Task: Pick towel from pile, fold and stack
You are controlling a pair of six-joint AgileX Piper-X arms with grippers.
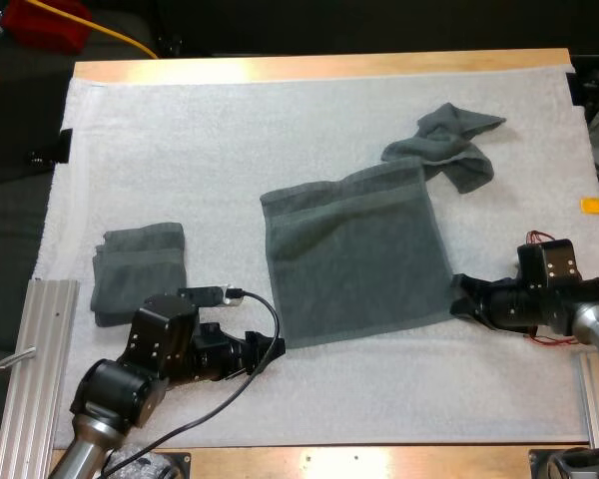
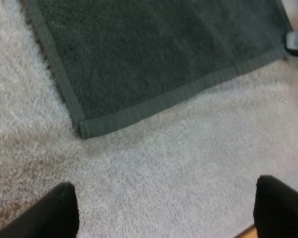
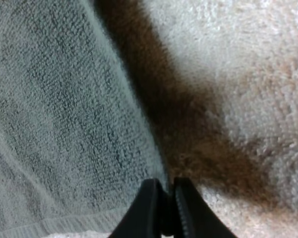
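At near corners of the flat towel (image 1: pixel 354 254), right end effector (image 1: pixel 458 292) pinches, left end effector (image 1: pixel 271 351) gapes wide

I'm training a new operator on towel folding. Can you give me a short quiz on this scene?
1. True or false: the left gripper is shut on the spread towel.
2. In the high view, the folded towel lies: A) left of the spread towel; B) on top of the crumpled towel; C) off the mat.
3. How many towels are on the mat?

Key:
1. False: its fingers stand open over bare mat, just short of the spread towel's near corner.
2. A.
3. Three: the spread towel, the folded towel and the crumpled towel.
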